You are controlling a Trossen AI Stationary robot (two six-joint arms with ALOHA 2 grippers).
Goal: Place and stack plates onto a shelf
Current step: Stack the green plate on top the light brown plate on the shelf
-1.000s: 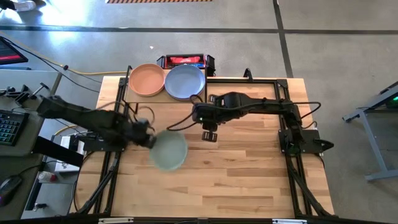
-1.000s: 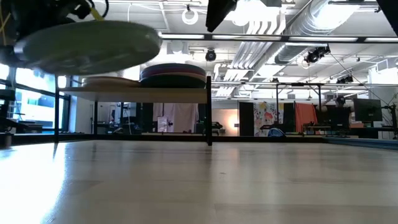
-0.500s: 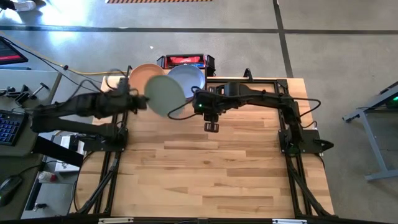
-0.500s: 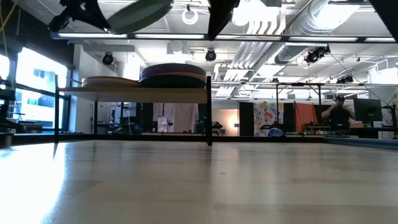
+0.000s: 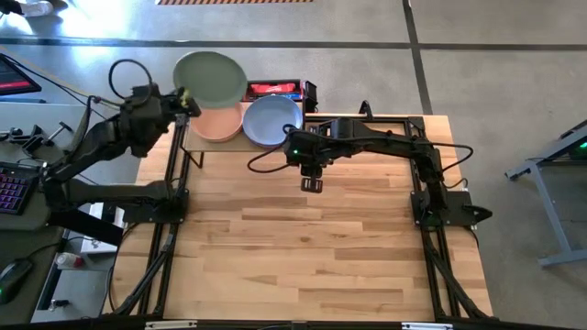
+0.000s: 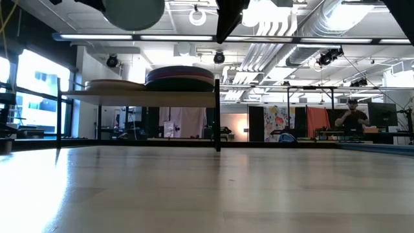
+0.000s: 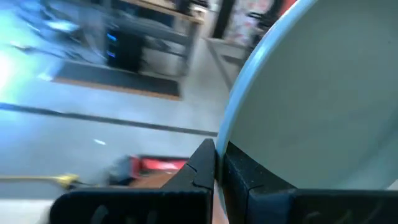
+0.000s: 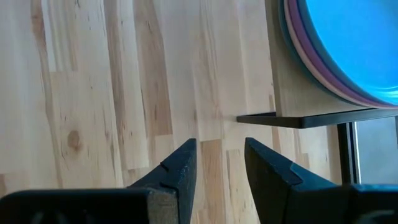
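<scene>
My left gripper point(image 5: 183, 97) is shut on a sage green plate point(image 5: 210, 77), held high over the shelf's left end; the plate also shows at the top of the low view point(image 6: 132, 10). The shelf point(image 6: 139, 95) carries a peach-topped stack point(image 5: 218, 124) on its left and a blue-topped stack point(image 5: 272, 121) over purple plates point(image 8: 298, 43) on its right. My right gripper point(image 5: 312, 181) is open and empty over the tabletop, just in front of the shelf's near right corner point(image 8: 292, 118). My left gripper pinches the green plate's rim point(image 7: 234, 127) between its two fingers point(image 7: 205, 165), one on each face, at the edge nearest the arm. The plate is lifted clear, high above the shelf, and is tilted with one face toward the low camera.
A red and black box point(image 5: 273, 89) lies on the floor behind the shelf. Bare wooden tabletop point(image 5: 312, 257) spreads in front of the shelf. A desk with a keyboard point(image 5: 14, 188) stands left of the table. A person point(image 6: 352, 116) stands far off in the room.
My left gripper has carried the green plate from above the table's middle left, up and toward the far edge, to high over the shelf's left end. The plate has tipped from nearly level to tilted. My right gripper has drawn slightly toward the shelf.
</scene>
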